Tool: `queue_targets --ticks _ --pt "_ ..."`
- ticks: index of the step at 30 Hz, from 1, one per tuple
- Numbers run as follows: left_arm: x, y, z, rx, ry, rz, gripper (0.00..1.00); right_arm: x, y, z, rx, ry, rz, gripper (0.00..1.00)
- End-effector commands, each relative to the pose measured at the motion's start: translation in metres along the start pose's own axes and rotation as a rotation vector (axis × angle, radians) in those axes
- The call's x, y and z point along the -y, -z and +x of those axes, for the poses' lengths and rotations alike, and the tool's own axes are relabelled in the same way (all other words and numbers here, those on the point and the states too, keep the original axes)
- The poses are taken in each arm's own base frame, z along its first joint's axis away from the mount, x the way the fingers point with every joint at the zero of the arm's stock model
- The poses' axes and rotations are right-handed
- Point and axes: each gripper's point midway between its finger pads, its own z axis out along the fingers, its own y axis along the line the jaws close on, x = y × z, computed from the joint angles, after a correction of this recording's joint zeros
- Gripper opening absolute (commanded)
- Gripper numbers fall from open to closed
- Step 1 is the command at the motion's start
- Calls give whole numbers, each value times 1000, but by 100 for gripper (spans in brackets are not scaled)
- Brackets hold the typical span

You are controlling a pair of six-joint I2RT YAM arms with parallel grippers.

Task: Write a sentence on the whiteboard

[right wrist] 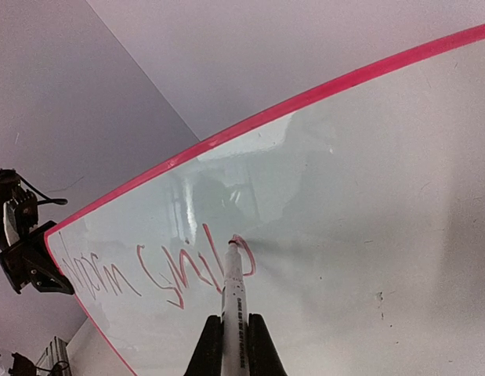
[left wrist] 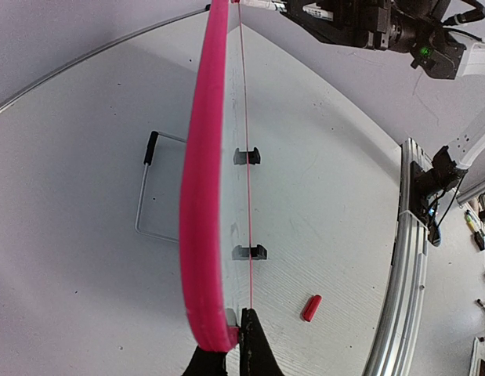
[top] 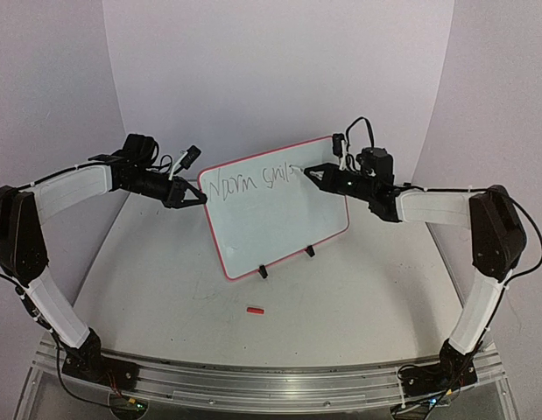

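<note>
The whiteboard [top: 284,223], glossy white with a pink-red rim [left wrist: 201,196], stands tilted on two black clip feet [top: 263,271]. My left gripper [top: 199,199] is shut on its left edge, and the left wrist view shows its jaws [left wrist: 236,333] pinching the rim. My right gripper [top: 310,175] is shut on a white marker [right wrist: 236,294]. The marker's tip touches the board's upper part, at the end of the sentence [right wrist: 164,270]. The sentence [top: 253,181] is one line of thin strokes, roughly "Norm smil".
A small red marker cap [top: 254,310] lies on the table in front of the board [left wrist: 311,307]. A wire stand [left wrist: 144,196] sits behind the board. The metal base rail [top: 271,381] runs along the near edge.
</note>
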Motion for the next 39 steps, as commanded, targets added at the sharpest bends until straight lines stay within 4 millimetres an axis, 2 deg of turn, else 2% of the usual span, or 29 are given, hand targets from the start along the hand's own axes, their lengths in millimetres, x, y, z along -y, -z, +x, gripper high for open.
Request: queue_targets --ticks 1,8,18,22,30,39 --pt "-2 -3 12 -61 -85 -57 0 3 3 11 -15 -11 -2 0" --pt "-2 -2 12 -60 -84 -58 0 9 9 21 -29 -18 22 0" --pt "-2 -1 11 -58 -87 -60 0 14 18 2 40 9 94 0" --pt "-1 -1 11 -57 -88 -59 0 11 19 -3 51 15 93 0" --pt "-2 -1 11 -58 -90 -63 0 8 20 0 39 12 72 0" --pt "-2 1 9 -50 -96 -76 0 -13 40 -3 34 26 22 0"
